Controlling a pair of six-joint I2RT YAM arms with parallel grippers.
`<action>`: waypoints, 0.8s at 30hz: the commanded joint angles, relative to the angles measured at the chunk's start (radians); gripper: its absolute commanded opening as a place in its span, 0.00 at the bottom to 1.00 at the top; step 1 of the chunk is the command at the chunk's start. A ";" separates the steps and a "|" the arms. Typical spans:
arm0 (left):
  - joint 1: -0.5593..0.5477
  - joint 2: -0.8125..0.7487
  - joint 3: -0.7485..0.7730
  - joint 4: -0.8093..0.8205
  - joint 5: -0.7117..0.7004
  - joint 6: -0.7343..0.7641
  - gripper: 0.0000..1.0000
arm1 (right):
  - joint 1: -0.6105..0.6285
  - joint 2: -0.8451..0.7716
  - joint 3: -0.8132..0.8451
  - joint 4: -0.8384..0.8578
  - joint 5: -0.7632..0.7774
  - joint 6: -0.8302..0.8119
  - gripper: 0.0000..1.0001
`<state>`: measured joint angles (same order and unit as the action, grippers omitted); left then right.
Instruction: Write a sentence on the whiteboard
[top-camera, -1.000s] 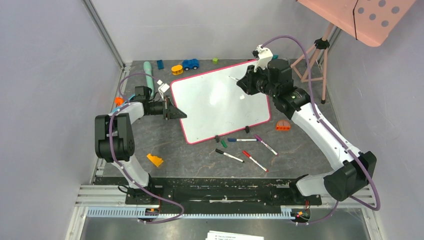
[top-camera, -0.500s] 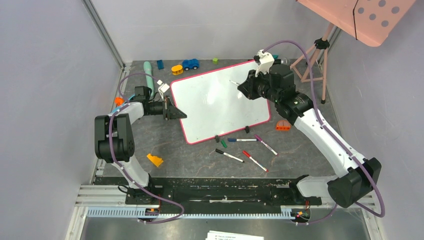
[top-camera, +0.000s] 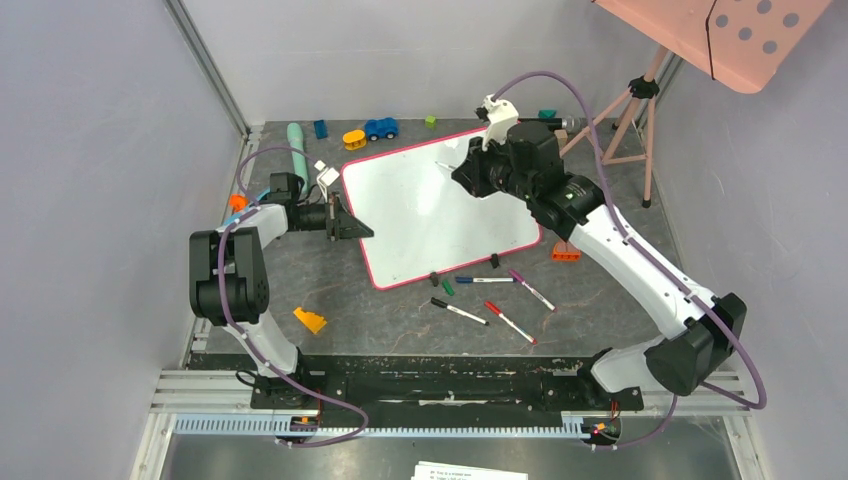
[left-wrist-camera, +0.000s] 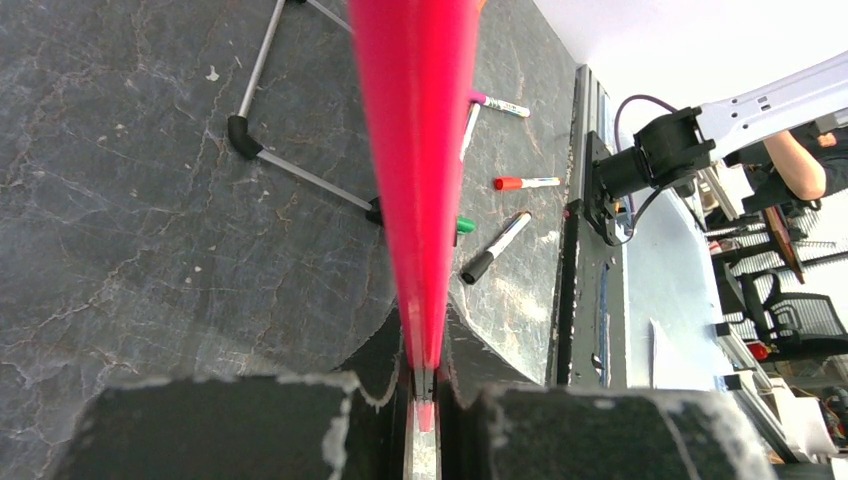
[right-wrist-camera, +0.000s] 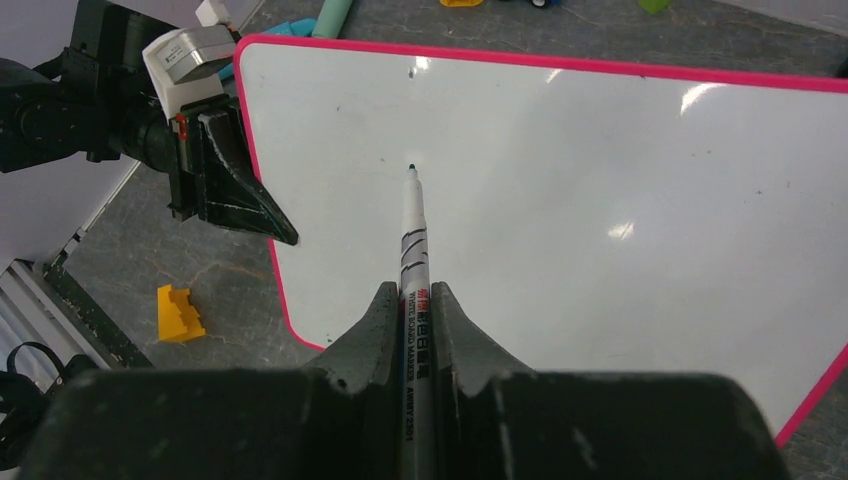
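Observation:
The whiteboard (top-camera: 420, 225) with its pink-red rim is propped at a tilt in the middle of the table. Its white face (right-wrist-camera: 600, 200) carries no sentence, only tiny specks. My left gripper (top-camera: 350, 222) is shut on the board's left rim, which shows as a red edge (left-wrist-camera: 420, 150) running out from between the jaws of that gripper (left-wrist-camera: 425, 385). My right gripper (top-camera: 470, 170) is shut on a white marker (right-wrist-camera: 413, 240), held between the jaws (right-wrist-camera: 415, 300). The marker's green tip is over the board's upper left part. I cannot tell whether it touches.
Loose markers lie in front of the board: blue (top-camera: 484, 280), pink (top-camera: 530, 288), red (top-camera: 509, 322), black (top-camera: 458, 311). A yellow block (top-camera: 309, 320) and an orange piece (top-camera: 566, 250) lie nearby. Toys, including a blue car (top-camera: 380, 128), are at the back. A tripod with a pink dotted panel (top-camera: 730, 35) stands at the back right.
My right arm has moved slightly left over the board with the marker, towards its upper left part. The left arm and the board have not moved.

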<state>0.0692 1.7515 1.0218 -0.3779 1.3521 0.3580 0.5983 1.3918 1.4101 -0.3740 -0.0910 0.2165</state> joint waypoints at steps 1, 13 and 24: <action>-0.050 0.017 -0.024 -0.116 -0.068 0.045 0.02 | 0.047 0.042 0.095 -0.023 0.066 -0.003 0.00; -0.096 0.003 -0.029 -0.116 -0.117 0.035 0.02 | 0.090 0.106 0.175 -0.030 0.064 -0.033 0.00; -0.096 -0.006 -0.039 -0.070 -0.091 0.013 0.02 | 0.090 0.099 0.181 -0.033 0.077 -0.062 0.00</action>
<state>-0.0059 1.7535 1.0187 -0.4030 1.3441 0.3641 0.6872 1.4990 1.5486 -0.4225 -0.0422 0.1810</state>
